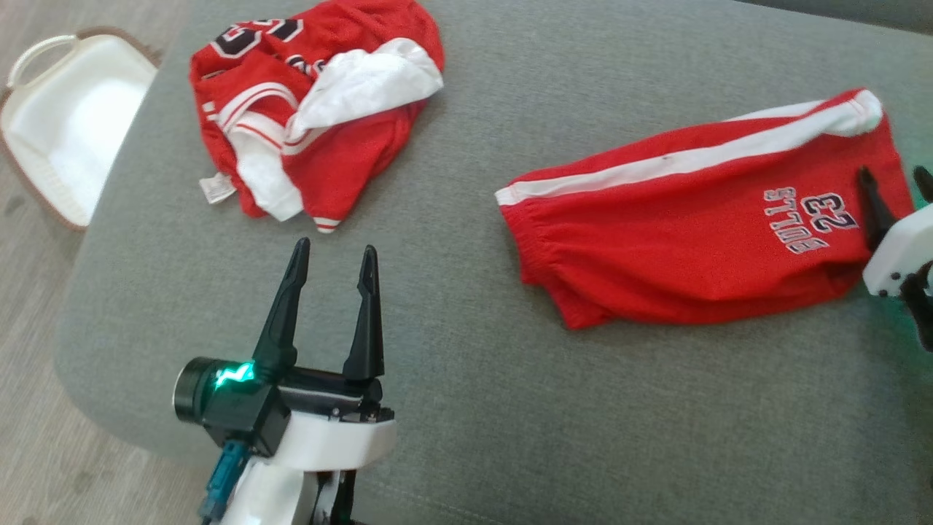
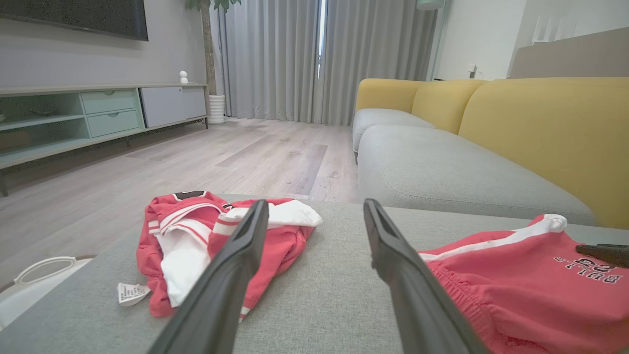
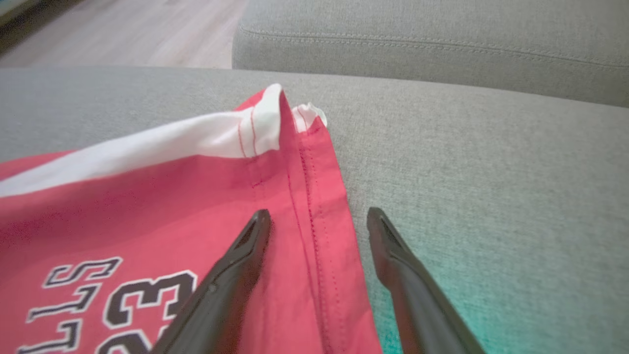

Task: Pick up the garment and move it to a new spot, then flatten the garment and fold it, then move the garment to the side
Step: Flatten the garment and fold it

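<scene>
Head view is showing the red shorts (image 1: 700,211) lying on the grey cushion (image 1: 466,423), long way going side to side, waist pointing left. My right gripper (image 1: 894,175) is standing wide open at the leg end, one finger over the shorts, one over the cushion. My left gripper (image 1: 336,246) is hanging wide open, empty, well apart from them.

Red shorts (image 1: 700,233) (white side stripe, "BULLS 23" print), folded over; lying flat on grey cushion (image 1: 466,408)
</scene>
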